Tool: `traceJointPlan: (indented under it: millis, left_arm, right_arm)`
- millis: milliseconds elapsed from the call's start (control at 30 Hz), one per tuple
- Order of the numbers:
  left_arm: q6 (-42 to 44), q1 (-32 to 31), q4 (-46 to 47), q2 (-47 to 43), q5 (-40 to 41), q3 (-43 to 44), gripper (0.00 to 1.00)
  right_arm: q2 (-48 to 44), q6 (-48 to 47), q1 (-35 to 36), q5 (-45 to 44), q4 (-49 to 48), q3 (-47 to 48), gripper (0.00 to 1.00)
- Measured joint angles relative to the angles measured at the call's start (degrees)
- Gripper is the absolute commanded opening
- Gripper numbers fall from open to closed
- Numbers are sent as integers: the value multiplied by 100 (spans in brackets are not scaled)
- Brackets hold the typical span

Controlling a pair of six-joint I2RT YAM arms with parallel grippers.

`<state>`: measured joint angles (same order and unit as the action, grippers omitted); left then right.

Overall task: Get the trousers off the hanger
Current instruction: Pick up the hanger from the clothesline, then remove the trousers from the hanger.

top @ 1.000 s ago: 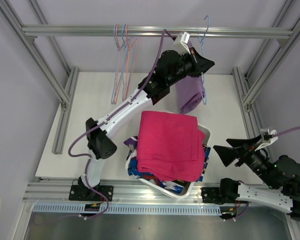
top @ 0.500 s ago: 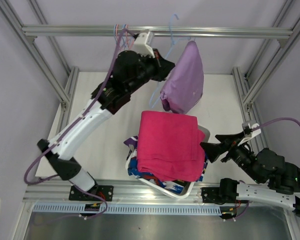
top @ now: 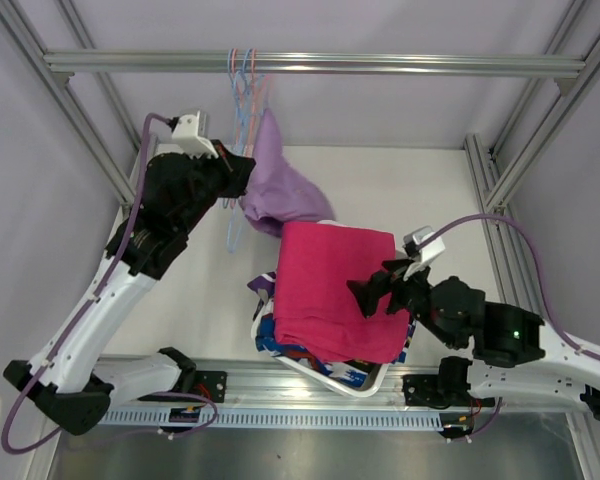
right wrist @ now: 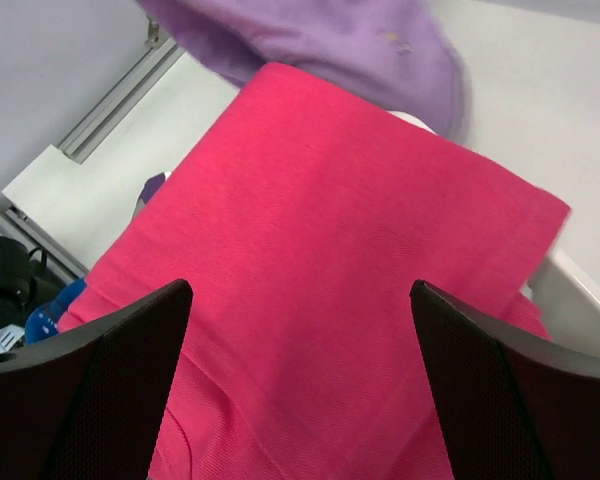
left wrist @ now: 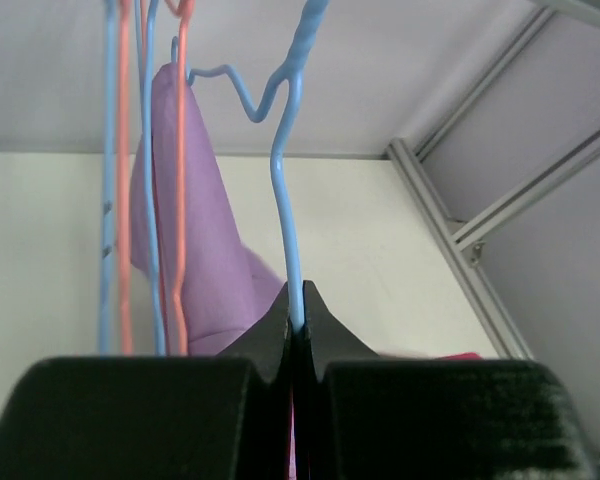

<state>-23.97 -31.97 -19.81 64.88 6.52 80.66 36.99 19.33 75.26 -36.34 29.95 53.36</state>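
Soft cloth, glossy wire, brushed metal.
The pink trousers at centre are showing a fine matt weave; the lilac trousers upper left are looking smooth and soft. The blue hanger is gleaming like coated wire, the rail along the top is shining as brushed metal.

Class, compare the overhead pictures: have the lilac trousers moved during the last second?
Yes. The lilac trousers went left beneath the rail, from its right part to beside the empty hangers.
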Motion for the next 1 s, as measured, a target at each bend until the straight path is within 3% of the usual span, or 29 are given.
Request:
traceJointPlan:
  millis: [367, 533, 1000]
  left_arm:
    - [313, 28, -52, -1261, 828, -1156, 0]
    - [411, 28, -55, -1276, 1154, -1381, 1]
    - [732, 28, -2, -1121, 1810, -1637, 0]
  right_arm:
    - [1742, -745, -619, 273, -1410, 92, 98]
    - [2627, -922, -990, 811, -2039, 275, 98]
    - [4708, -1311, -1029, 2494, -3587, 1292, 99]
